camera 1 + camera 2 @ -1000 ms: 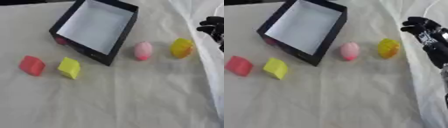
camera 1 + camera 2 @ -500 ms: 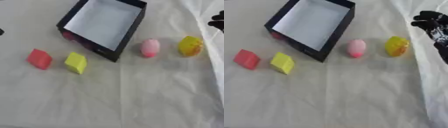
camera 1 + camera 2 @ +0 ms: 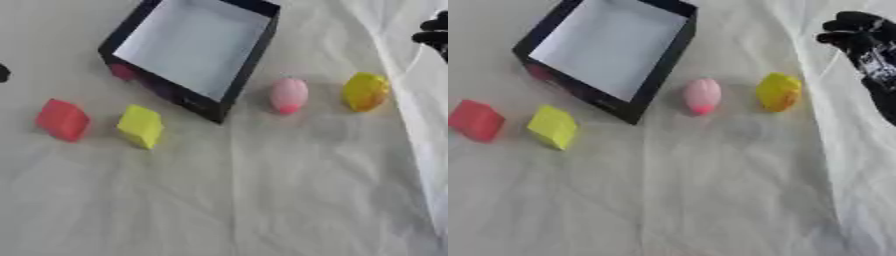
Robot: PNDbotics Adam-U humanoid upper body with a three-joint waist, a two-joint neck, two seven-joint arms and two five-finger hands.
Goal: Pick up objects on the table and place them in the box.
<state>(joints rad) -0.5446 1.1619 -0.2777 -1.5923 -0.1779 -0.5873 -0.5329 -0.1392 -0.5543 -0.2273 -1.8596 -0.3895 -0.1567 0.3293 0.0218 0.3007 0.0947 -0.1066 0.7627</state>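
Box (image 3: 194, 44) first: a black-walled, white-floored open cardboard box, sitting on the cloth-covered counter (image 3: 262, 200) toward the far left, turned askew so one corner points at me. Nothing shows on its white floor, so by my reading the task is at its start.

Four objects lie outside it in a rough row. Just beside the near right wall is the pink egg-shaped object (image 3: 703, 95), its long axis running away from me, the deeper pink end toward me. Near it, to the right, is the yellow rounded lump (image 3: 778, 91), oval, long axis roughly left-to-right. To the left of the box's near corner lie the yellow block (image 3: 141, 126) and the red block (image 3: 62, 119), near each other, each turned askew.

My right hand (image 3: 857, 36), black, hangs at the upper right over a fold of cloth, apart from everything, fingers curled, holding nothing. A dark speck at the left edge may be my left hand; I cannot tell its state.

Judgement: the yellow lump is nearest my right hand. Approach from above, fingers opened across its short width, and clear the box wall before release.
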